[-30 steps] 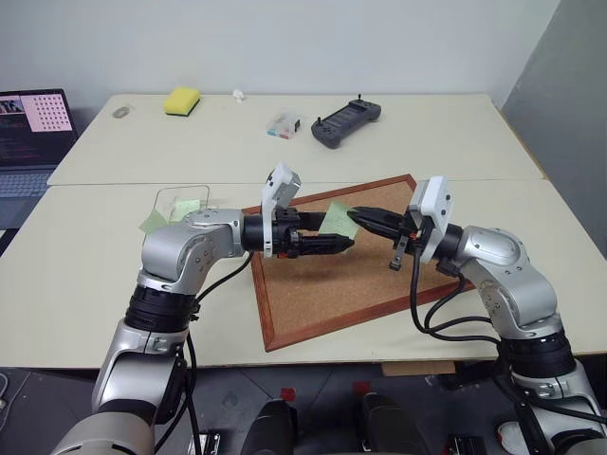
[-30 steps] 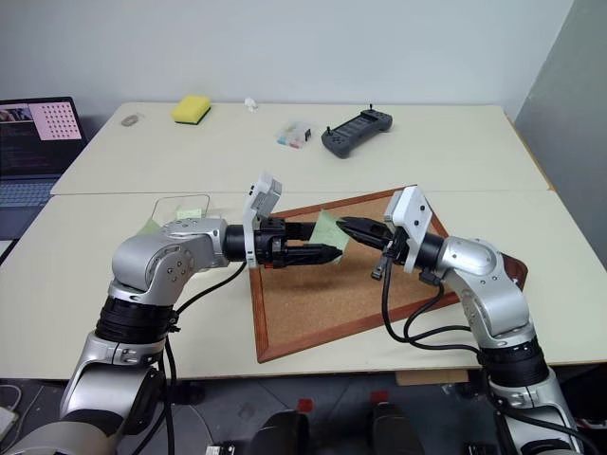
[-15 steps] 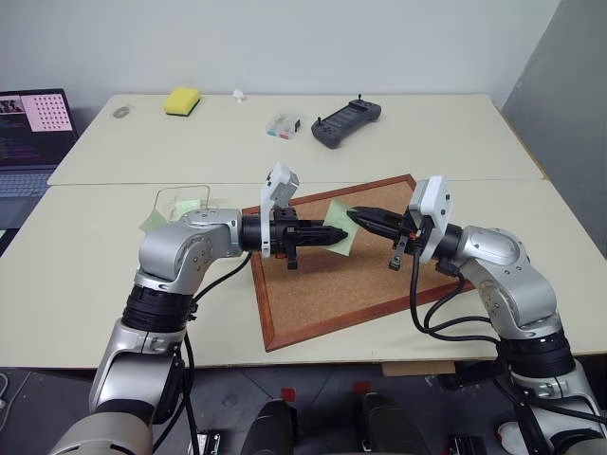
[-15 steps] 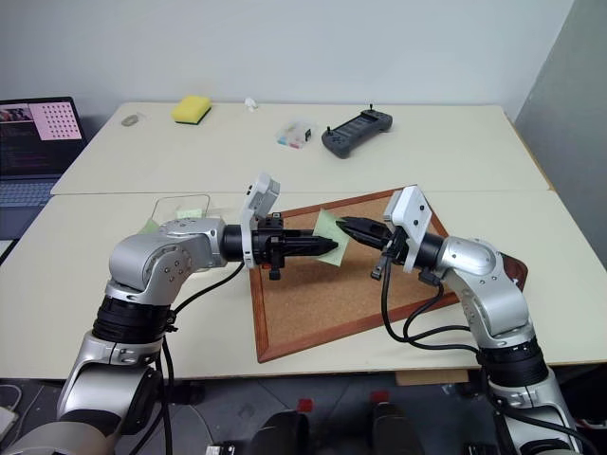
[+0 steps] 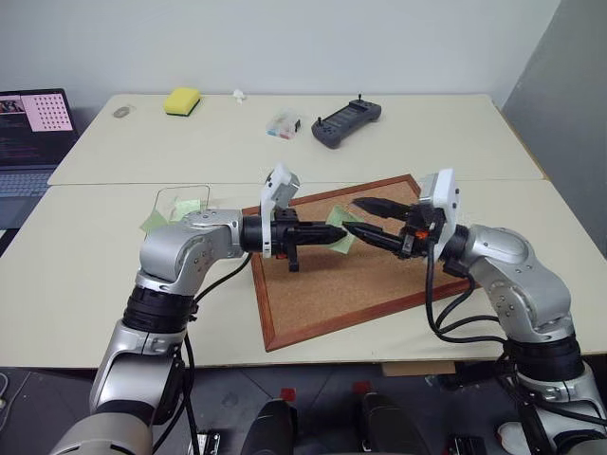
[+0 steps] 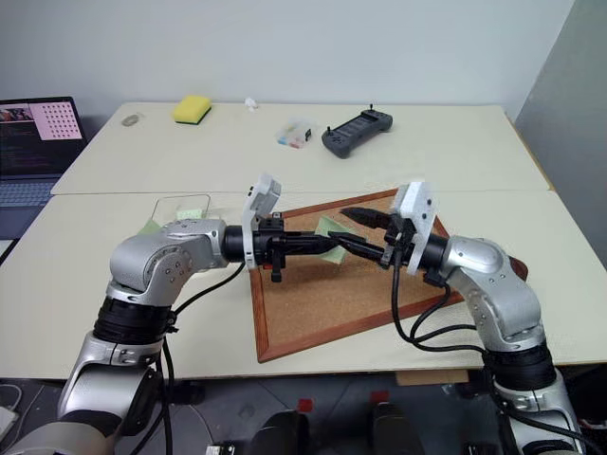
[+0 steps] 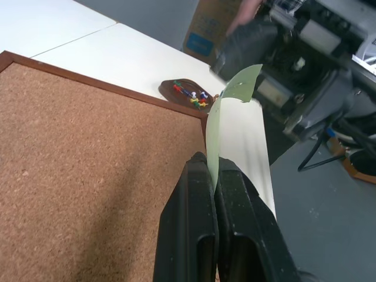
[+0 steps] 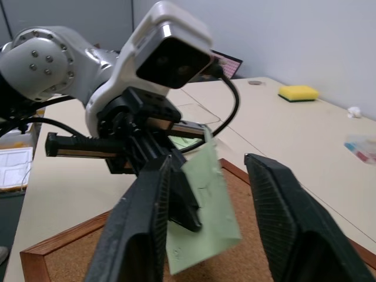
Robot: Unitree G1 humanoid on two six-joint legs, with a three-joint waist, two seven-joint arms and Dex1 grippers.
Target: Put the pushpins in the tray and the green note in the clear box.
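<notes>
My left gripper (image 5: pixel 334 235) is shut on the lower edge of the pale green note (image 5: pixel 340 224) and holds it upright above the corkboard (image 5: pixel 351 284). In the left wrist view the note (image 7: pixel 232 97) rises from between the closed fingers. My right gripper (image 5: pixel 366 221) is open, one finger on each side of the note (image 8: pixel 205 217), as the right wrist view shows. The small reddish-brown tray (image 7: pixel 171 87) lies just past the corkboard's corner with coloured pushpins (image 7: pixel 197 98) in it. The clear box (image 5: pixel 180 201) stands by my left elbow.
On the far table are a yellow sponge (image 5: pixel 181 100), a small clear case (image 5: pixel 284 124) and a black controller (image 5: pixel 346 121). A laptop (image 5: pixel 33 133) sits at the far left. The wood-framed corkboard lies slanted near the table's front edge.
My left gripper closed on the note, which my right gripper was holding. My right gripper then opened and let go, so the note is now held by the left alone.
</notes>
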